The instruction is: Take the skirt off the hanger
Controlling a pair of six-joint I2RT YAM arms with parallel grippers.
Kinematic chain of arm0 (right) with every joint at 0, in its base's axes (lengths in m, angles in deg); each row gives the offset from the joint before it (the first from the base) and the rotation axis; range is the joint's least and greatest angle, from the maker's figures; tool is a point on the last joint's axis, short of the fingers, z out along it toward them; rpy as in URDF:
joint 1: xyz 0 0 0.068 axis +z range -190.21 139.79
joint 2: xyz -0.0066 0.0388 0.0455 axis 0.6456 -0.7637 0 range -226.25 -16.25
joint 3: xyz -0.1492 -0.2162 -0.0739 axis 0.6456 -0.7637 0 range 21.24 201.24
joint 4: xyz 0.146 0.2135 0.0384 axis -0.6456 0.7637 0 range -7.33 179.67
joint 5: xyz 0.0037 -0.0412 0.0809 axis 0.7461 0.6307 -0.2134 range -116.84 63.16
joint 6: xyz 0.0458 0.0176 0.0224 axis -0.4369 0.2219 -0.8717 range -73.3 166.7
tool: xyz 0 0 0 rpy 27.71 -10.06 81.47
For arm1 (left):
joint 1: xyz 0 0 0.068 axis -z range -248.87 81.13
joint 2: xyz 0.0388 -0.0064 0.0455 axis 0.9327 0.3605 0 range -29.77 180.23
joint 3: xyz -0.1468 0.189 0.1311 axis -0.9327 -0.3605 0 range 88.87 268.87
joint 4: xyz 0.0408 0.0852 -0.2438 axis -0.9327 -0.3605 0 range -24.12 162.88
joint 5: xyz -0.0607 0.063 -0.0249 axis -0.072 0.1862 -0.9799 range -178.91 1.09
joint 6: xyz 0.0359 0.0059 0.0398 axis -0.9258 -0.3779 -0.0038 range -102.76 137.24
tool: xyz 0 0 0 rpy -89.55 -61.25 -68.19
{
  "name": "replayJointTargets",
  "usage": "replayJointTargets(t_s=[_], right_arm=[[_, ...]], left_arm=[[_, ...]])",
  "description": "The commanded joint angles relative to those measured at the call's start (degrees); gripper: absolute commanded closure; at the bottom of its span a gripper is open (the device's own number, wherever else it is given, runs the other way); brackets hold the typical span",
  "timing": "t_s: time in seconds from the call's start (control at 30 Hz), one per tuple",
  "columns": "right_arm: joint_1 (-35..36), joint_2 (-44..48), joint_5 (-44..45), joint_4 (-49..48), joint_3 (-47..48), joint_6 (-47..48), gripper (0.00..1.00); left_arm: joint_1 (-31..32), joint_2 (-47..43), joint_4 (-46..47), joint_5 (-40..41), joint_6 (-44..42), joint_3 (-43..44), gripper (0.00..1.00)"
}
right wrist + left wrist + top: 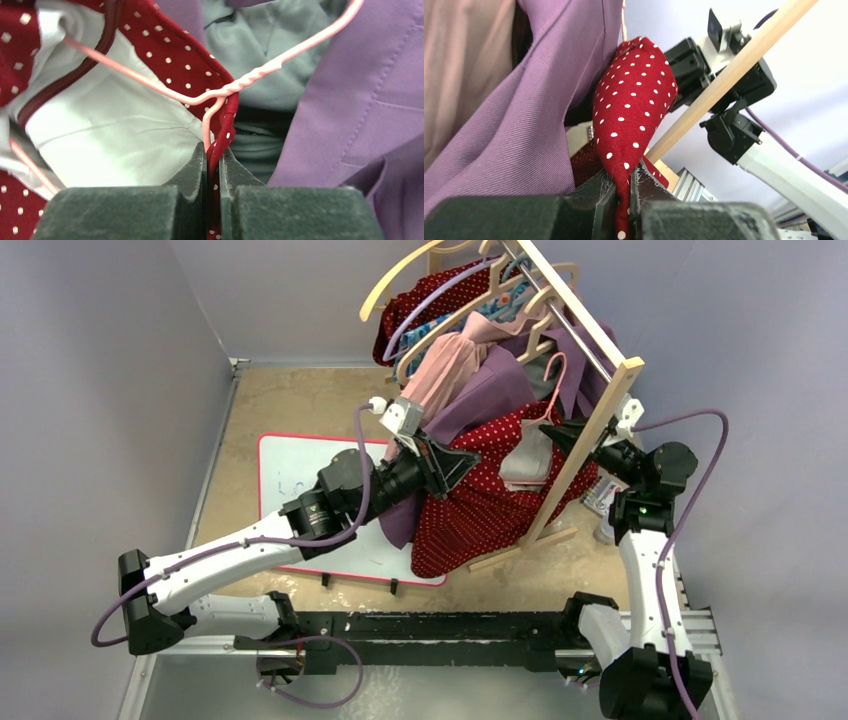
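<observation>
I see my left gripper [628, 186] clamped on a fold of the red white-dotted fabric skirt [480, 502]. My right gripper [214, 162] pinches its waistband beside the pink wire hanger [235, 86], at the near end of the pale wooden rack [594, 430].

The skirt [480, 510] is made of matt red cloth. The hanger [240, 82] is made of thin, smooth pink wire. The rack [587, 440] is made of pale wood.

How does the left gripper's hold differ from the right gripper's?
The left gripper pinches only a fold of the skirt; the right gripper pinches the skirt's edge with the pink wire hanger beside it. Left sits by the purple garment, right below the hanger's twisted neck. Both are shut on the skirt.
</observation>
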Motion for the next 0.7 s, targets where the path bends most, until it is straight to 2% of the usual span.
replayJointTargets(t_s=[0.0, 0.07, 0.27, 0.33, 0.4, 0.47, 0.6, 0.63, 0.67], right_arm=[[-0.03, -1.34, -0.49, -4.78, 2.26, -1.96, 1.00], [-0.01, -1.58, -0.48, -3.66, 2.89, -0.56, 1.00], [-0.05, -0.92, 1.03, 2.45, 4.80, 2.84, 1.00], [-0.04, -0.43, 1.27, 3.22, 4.67, 3.43, 1.00], [-0.01, 0.14, 1.98, 4.23, 4.61, 4.34, 1.00], [-0.01, 0.68, 2.68, 4.97, 4.40, 5.37, 1.00], [-0.01, 0.97, 3.66, 5.48, 4.26, 6.56, 1.00], [-0.07, 0.97, 3.63, 5.60, 4.30, 6.69, 1.00], [-0.02, 0.93, 3.63, 5.75, 4.39, 6.83, 1.00]], left_arm=[[-0.03, -1.43, 2.89, 1.68, 1.80, 0.51, 1.00], [-0.10, -1.29, -0.32, 3.77, 2.30, 1.15, 0.99], [-0.08, -1.94, -10.43, 6.59, 2.81, 3.88, 0.57], [-0.09, -1.94, -13.04, 6.98, 3.20, 4.92, 0.52], [-0.04, -1.92, -15.10, 5.87, 3.12, 6.43, 0.42], [-0.03, -1.90, -17.00, 5.05, 2.88, 8.27, 0.37], [-0.04, -1.93, -20.89, 4.95, 1.64, 12.74, 0.34], [-0.03, -2.30, -21.22, 4.52, 0.72, 13.73, 0.24], [-0.03, -2.64, -21.30, 3.99, -0.13, 14.50, 0.10]])
